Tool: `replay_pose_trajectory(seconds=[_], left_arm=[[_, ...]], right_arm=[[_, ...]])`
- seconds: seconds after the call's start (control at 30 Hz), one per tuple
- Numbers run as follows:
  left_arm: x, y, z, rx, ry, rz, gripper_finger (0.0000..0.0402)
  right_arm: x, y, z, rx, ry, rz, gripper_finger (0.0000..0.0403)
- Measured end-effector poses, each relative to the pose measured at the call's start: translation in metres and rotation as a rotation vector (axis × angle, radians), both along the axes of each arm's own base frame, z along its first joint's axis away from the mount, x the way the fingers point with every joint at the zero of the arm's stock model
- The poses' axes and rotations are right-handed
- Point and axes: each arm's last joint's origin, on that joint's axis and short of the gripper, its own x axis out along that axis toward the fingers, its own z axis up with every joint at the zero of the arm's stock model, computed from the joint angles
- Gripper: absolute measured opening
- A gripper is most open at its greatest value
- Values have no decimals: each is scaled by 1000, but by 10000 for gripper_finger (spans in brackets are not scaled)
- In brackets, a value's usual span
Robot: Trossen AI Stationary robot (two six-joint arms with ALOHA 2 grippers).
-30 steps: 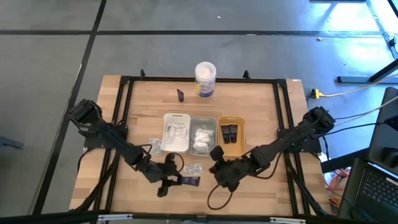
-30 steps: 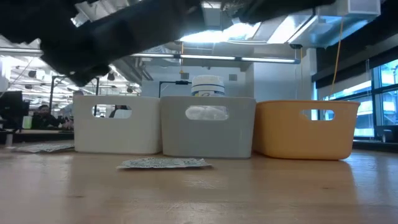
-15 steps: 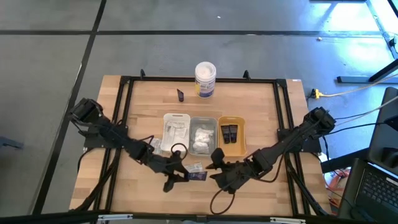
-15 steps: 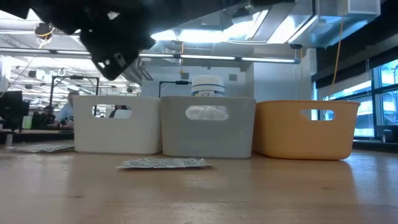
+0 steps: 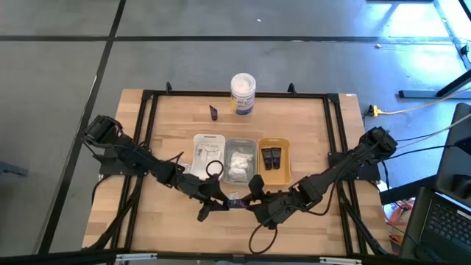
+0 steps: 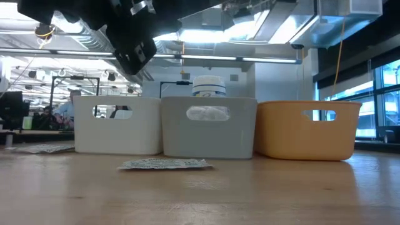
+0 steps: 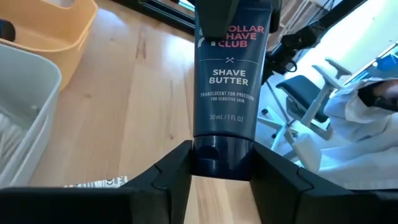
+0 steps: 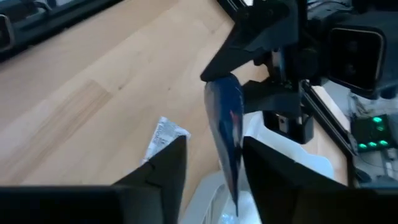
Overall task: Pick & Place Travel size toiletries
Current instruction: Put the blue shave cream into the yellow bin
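Left end effector (image 7: 221, 163) pinching dark shave-butter tube (image 7: 226, 74) by cap end, lifted over bench (image 5: 309, 125) centre near grey tray (image 5: 240, 160). Right end effector (image 8: 211, 163) spread astride tube's crimped end. Handover risk: early release drops tube, or arms collide.

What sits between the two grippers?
The dark shave butter tube bridges them: left gripper holds its cap, right gripper at its flat end. Both wrist views.
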Motion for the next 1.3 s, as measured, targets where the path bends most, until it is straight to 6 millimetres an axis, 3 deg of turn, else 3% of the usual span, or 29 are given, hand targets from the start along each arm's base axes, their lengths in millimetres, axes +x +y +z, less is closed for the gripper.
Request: replay_pose_trajectory(seconds=[0.43,0.73,0.87,1.07,1.3], left_arm=[[0,1,-1,8,4,-6,143],[0,1,-1,39,-5,-28,145],[0,1,-2,108,-15,-85,169],[-1,8,-11,195,54,-99,229],[1,18,-15,271,79,-98,248]], right_arm=[[-14,15,4,-84,-55,-30,11],[-12,12,4,-62,-46,-37,4],[-14,7,7,-19,-13,-44,3],[-36,-16,35,83,34,-150,2],[-60,-73,66,360,157,-404,1]])
